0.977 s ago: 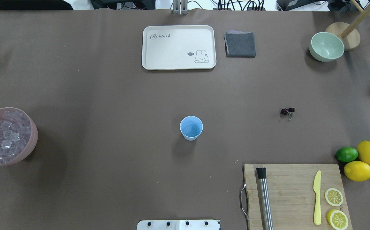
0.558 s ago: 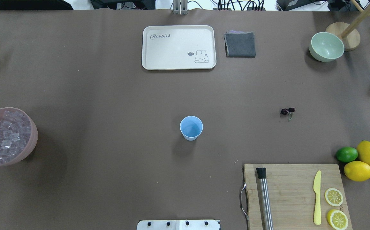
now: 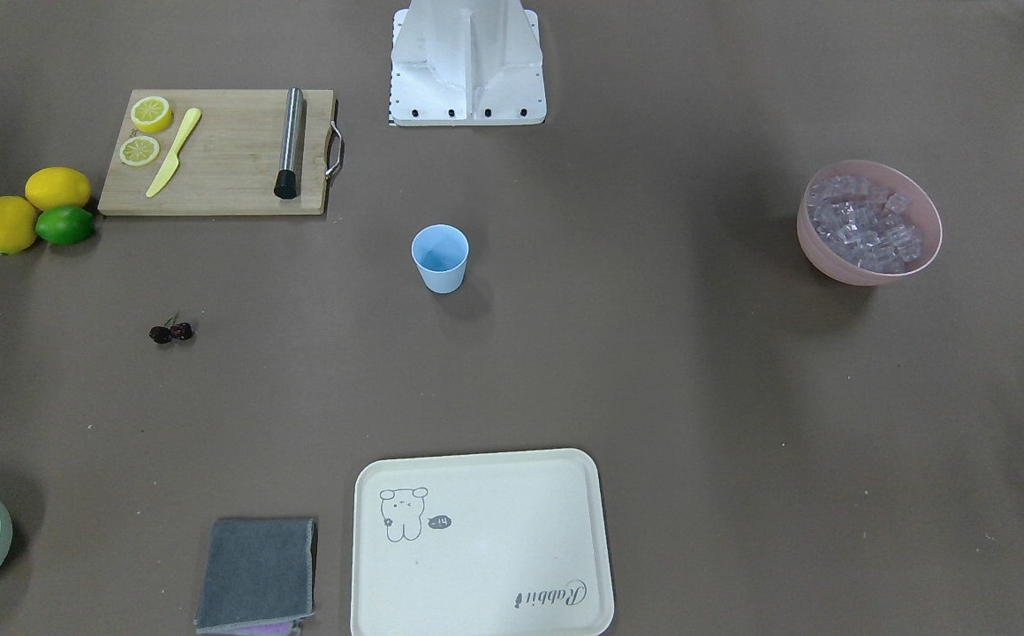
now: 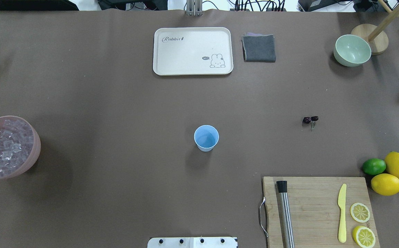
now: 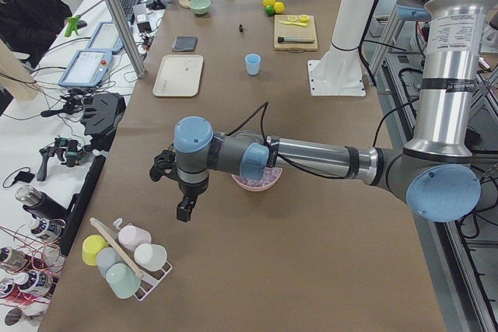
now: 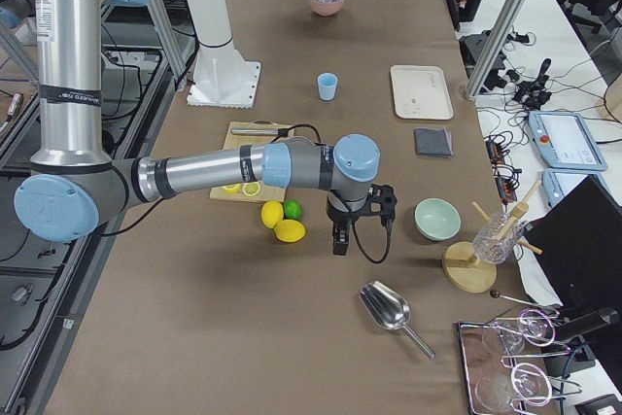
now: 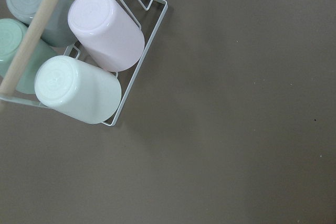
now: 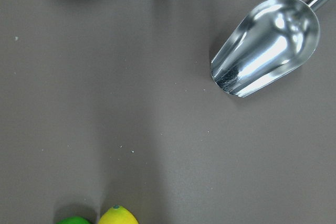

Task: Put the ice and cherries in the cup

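Observation:
The light blue cup (image 4: pixel 206 137) stands upright and empty mid-table, also in the front view (image 3: pixel 440 257). The dark cherries (image 4: pixel 310 119) lie on the table to its right. The ice cubes (image 4: pixel 3 148) fill a pink bowl (image 4: pixel 35 151) at the far left. Neither gripper shows in the overhead or front views. In the exterior left view my left gripper (image 5: pixel 184 211) hangs to the left of the pink bowl. In the exterior right view my right gripper (image 6: pixel 338 243) hangs beside the lemons (image 6: pixel 282 223). I cannot tell whether either is open or shut.
A cutting board (image 4: pixel 318 210) with a knife, a steel rod and lemon halves lies at the front right, with two lemons and a lime (image 4: pixel 374 166) beside it. A cream tray (image 4: pixel 192 51), a grey cloth (image 4: pixel 259 48) and a pale green bowl (image 4: pixel 352 50) are far. A metal scoop (image 8: pixel 265 45) and a cup rack (image 7: pixel 79 56) lie under the wrists.

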You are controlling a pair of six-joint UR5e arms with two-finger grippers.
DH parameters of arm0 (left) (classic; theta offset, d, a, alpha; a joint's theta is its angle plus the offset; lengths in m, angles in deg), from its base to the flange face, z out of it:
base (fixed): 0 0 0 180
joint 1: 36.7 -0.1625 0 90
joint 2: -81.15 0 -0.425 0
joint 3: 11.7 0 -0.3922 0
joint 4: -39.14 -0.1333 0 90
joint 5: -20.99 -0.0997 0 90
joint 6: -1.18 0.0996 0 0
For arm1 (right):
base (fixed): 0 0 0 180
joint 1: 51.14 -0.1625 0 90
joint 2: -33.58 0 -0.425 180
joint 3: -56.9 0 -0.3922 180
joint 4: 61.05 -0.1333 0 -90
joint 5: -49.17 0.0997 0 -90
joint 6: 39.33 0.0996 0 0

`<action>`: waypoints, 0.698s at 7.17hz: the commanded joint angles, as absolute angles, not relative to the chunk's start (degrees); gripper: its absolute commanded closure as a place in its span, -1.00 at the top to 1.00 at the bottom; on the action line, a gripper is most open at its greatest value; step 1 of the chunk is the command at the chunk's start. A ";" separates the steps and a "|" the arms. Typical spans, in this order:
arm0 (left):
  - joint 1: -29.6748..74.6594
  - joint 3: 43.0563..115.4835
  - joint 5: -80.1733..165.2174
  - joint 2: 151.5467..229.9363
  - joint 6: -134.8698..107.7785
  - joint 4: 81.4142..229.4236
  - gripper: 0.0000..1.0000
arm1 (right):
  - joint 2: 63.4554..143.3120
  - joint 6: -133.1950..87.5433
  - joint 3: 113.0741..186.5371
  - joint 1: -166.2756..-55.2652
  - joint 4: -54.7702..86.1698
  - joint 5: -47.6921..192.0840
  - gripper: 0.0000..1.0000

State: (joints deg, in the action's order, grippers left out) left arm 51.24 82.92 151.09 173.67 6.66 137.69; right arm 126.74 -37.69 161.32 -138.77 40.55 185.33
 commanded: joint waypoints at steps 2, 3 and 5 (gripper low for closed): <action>46.28 86.02 150.98 171.95 4.98 144.34 0.95 | 126.65 -37.57 161.05 -138.77 40.55 185.40 1.00; 44.26 89.34 150.81 170.55 -3.48 145.56 0.95 | 126.65 -37.57 160.79 -138.68 40.55 185.40 1.00; 40.22 94.02 150.89 166.06 -13.37 150.75 0.95 | 126.65 -37.57 160.87 -138.76 40.55 185.49 1.00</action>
State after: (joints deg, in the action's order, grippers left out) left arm 42.76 91.45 150.81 168.19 -7.72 148.17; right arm 126.66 -37.57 160.89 -138.71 40.55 185.46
